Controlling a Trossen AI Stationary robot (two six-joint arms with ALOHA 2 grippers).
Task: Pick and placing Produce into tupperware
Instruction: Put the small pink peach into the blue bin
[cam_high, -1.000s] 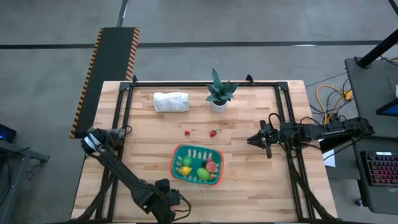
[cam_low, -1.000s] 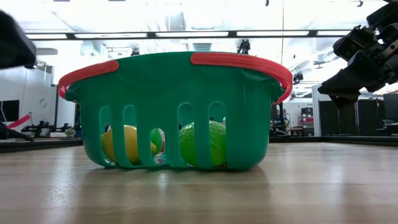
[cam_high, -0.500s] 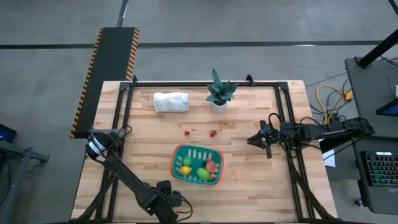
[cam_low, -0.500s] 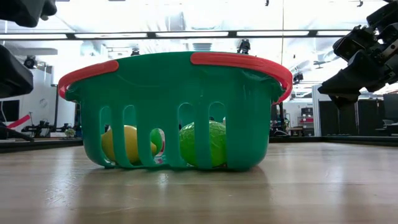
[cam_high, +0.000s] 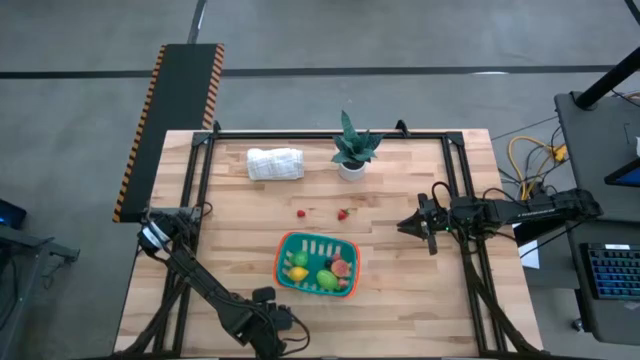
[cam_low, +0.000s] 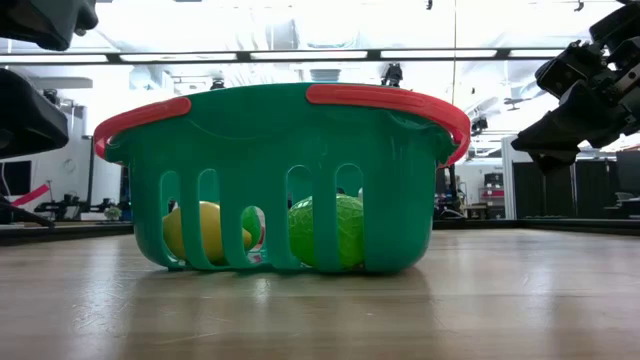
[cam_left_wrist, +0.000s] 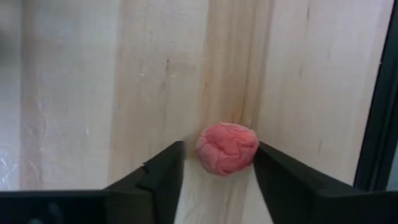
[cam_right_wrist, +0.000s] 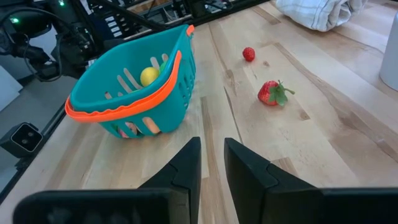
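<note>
The teal tupperware (cam_high: 317, 263) with an orange-red rim stands on the table's near middle and holds yellow, green, orange-pink and dark produce. It also shows in the low view (cam_low: 280, 180) and the right wrist view (cam_right_wrist: 134, 93). A small red berry (cam_high: 300, 212) and a strawberry (cam_high: 343, 213) lie on the table beyond it. My left gripper (cam_high: 273, 329) is by the table's near rail, closing on a pink-red berry (cam_left_wrist: 227, 148). My right gripper (cam_high: 405, 225) hovers right of the tupperware, shut and empty (cam_right_wrist: 211, 155). My left gripper has the pink-red berry between its two fingertips (cam_left_wrist: 273, 168). The fingers point down at the table. Whether the berry is clear of the wood, I cannot tell.
A potted green plant (cam_high: 351, 150) and a rolled white cloth (cam_high: 275, 163) stand at the far side. Black frame rails (cam_high: 190, 200) run along the table's left and right edges; the near edge's rail shows beside the berry (cam_left_wrist: 382, 93). Bare wood lies between the left rail and the tupperware.
My left arm has moved down a little. In the low view its dark parts have moved down at the picture's left. My right arm and the produce on the table have kept still.
</note>
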